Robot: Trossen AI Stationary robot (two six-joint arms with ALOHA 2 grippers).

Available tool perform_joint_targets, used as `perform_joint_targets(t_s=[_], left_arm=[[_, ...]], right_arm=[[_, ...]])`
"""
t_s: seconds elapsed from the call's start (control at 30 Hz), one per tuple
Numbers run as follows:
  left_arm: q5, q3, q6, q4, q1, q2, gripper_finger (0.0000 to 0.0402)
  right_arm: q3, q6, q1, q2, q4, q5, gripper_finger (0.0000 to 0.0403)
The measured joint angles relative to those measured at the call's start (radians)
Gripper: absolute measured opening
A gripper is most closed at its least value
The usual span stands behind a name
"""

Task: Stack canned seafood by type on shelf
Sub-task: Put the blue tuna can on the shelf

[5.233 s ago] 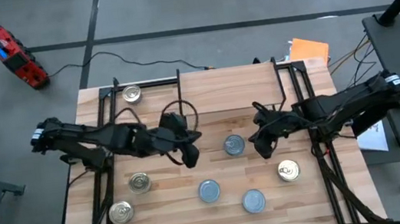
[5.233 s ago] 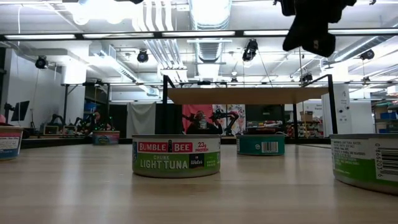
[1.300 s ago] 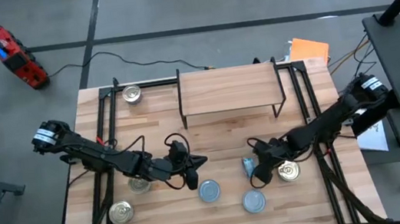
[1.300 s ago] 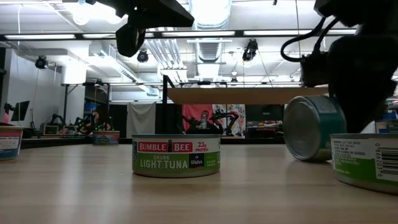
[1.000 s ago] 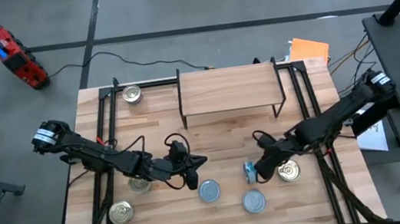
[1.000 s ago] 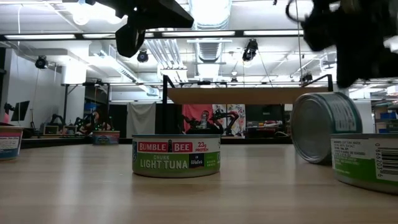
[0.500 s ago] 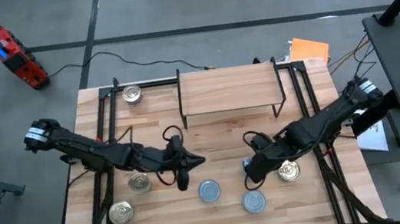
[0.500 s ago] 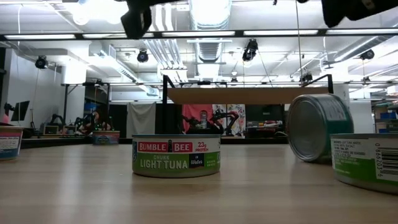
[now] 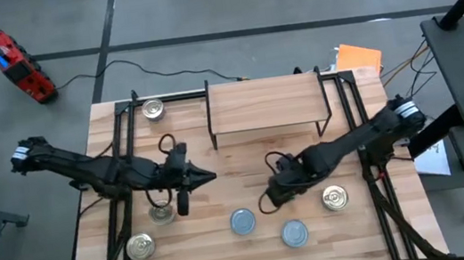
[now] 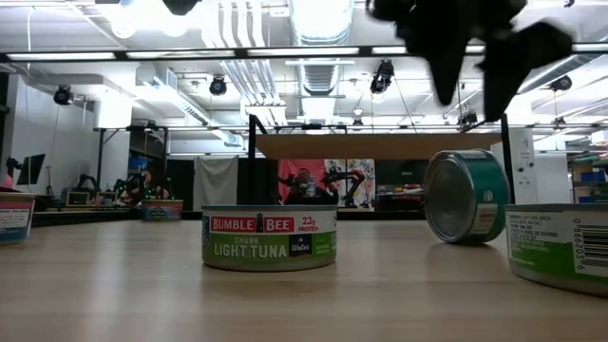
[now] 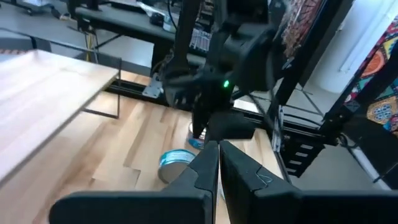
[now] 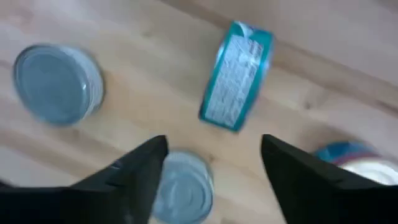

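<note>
Below the right gripper (image 12: 211, 168), whose fingers now stand apart, a teal tin (image 12: 236, 76) rests on edge mid-table; grasping it for the shelf (image 9: 266, 103) seems next.
</note>
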Motion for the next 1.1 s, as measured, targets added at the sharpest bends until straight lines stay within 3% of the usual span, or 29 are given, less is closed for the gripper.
perform_joint_targets(t_s=[0.17,0.33,0.5,0.87,1.1], left_arm=[[-0.001,0.000,0.018,-0.002,0.000,-0.023,0.0000],[-0.001,0.000,0.017,-0.052,0.000,-0.027,0.0000],[-0.001,0.000,0.017,-0.086,0.000,-0.027,0.0000],[-0.001,0.000,0.060,-0.099,0.000,-0.028,0.0000],[-0.001,0.000,0.063,-0.107,0.000,-0.028,0.0000]], right_arm=[[0.000,-0.058,-0.063,0.065,-0.014,-0.003,0.0342],[0.000,-0.104,-0.091,0.112,-0.010,-0.027,0.0344],[0.000,-0.100,-0.092,0.122,-0.001,-0.039,0.0299],[0.000,-0.093,-0.092,0.133,0.023,-0.053,0.0141],[-0.003,-0.103,-0.091,0.161,0.073,-0.081,0.0106]])
